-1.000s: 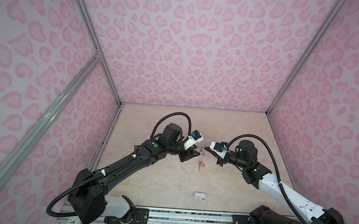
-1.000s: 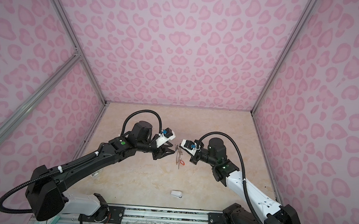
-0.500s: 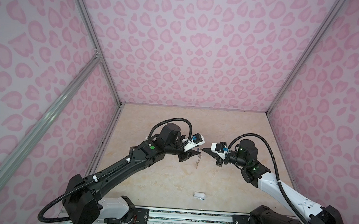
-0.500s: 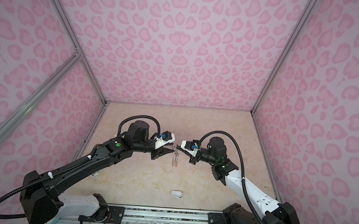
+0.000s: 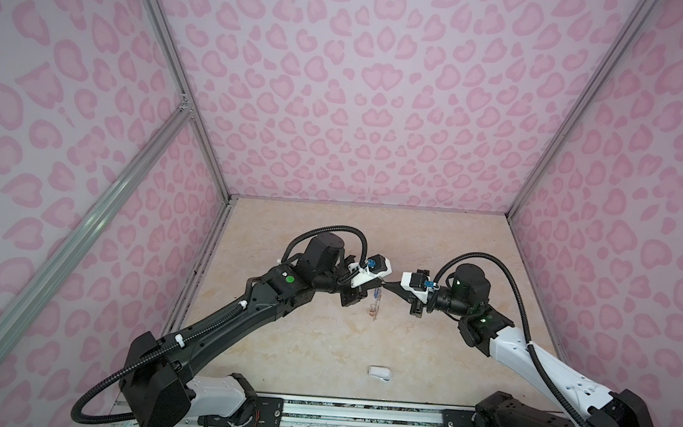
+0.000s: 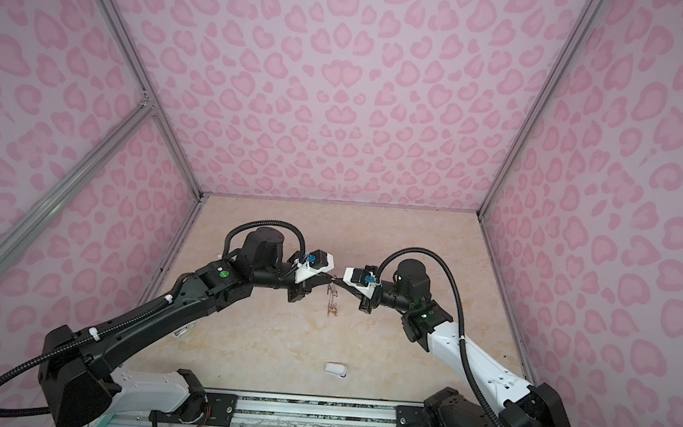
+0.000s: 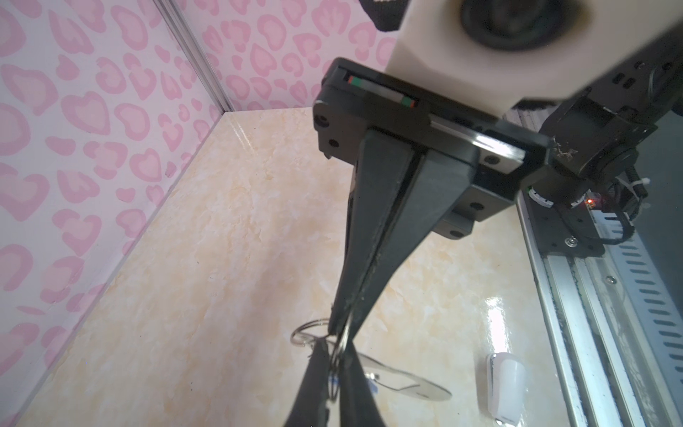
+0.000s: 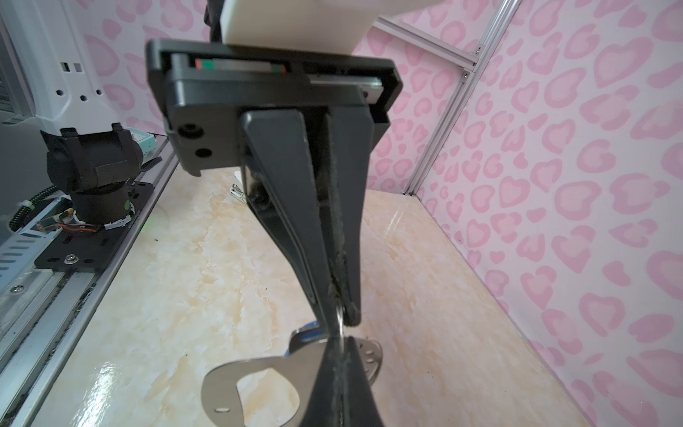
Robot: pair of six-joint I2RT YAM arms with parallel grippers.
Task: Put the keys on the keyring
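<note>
Much of the join was hidden from me. In both top views the keyring (image 5: 374, 304), a flat grey metal plate with a large oval cut-out and small wire rings on its edge, hung as a thin sliver just below where my 2 grippers met above the beige marble-patterned tabletop (image 5: 321, 338). It was too small there for me to sort rings from keys, and I could not tell whether its lower end reached the tabletop. In the right wrist view the plate ran off the frame's edge and my own right fingers (image 8: 343, 384) covered its middle. Only the cut-out end and a strip with small holes showed past them. A blue plastic tag (image 8: 308, 331) peeked out behind the plate, and the key it belonged to was hidden. In the left wrist view the plate lay almost edge-on, and my left fingers (image 7: 314, 384) masked where the rings joined it. My right gripper (image 5: 387, 285) was closed, its 2 jaws pressed together on a thin wire ring (image 8: 339, 314) at the plate's edge. My left gripper (image 5: 379, 286) was closed too, pinching what looked like the same ring from the opposite side, so the 2 sets of fingertips stood nose to nose, almost touching. A small white rounded object (image 5: 380, 372) lay on the tabletop well apart from them, nearer the metal rail (image 5: 357, 409) that carried my arm bases.
</note>
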